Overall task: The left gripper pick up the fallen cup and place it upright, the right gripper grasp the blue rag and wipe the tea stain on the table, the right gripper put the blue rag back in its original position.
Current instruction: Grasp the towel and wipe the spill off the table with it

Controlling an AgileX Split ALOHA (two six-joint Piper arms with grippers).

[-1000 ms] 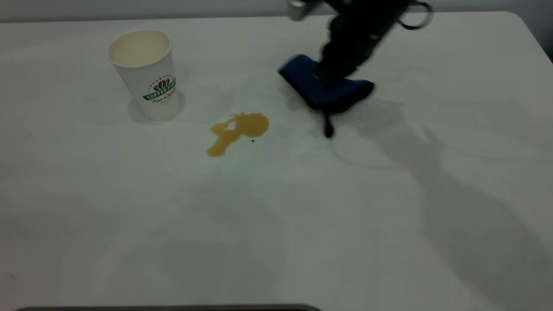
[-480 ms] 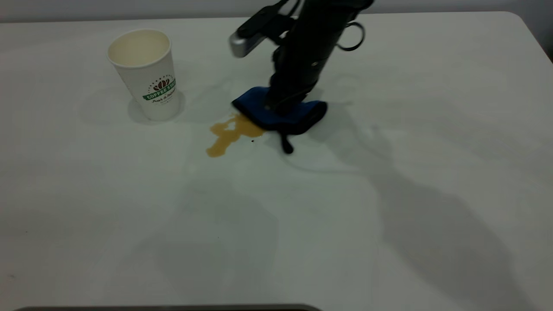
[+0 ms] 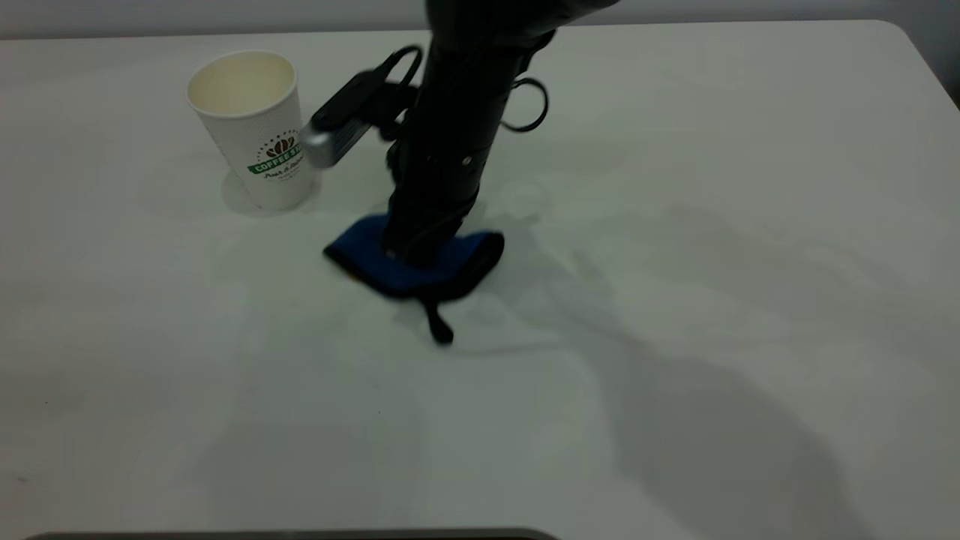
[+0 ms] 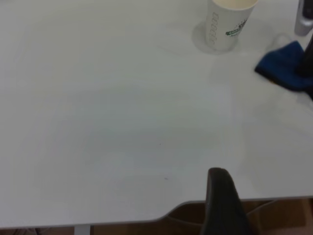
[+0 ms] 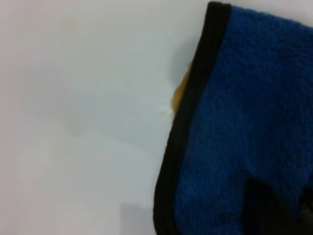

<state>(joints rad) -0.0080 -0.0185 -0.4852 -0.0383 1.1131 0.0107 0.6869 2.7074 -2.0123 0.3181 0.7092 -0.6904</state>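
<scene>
Soft, floppy rag [image 3: 411,262], pinched in the middle by the right gripper [image 3: 420,251] fingers, pressed on the surface [image 3: 675,375]; best kept flat over the stain [image 5: 180,93].

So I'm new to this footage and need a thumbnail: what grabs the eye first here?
The right gripper at the table's middle, planted straight down and pressing the blue rag flat, with a sliver of the amber tea stain peeking from under the rag's edge. Next, the cup upright at far left, beside the arm.
</scene>
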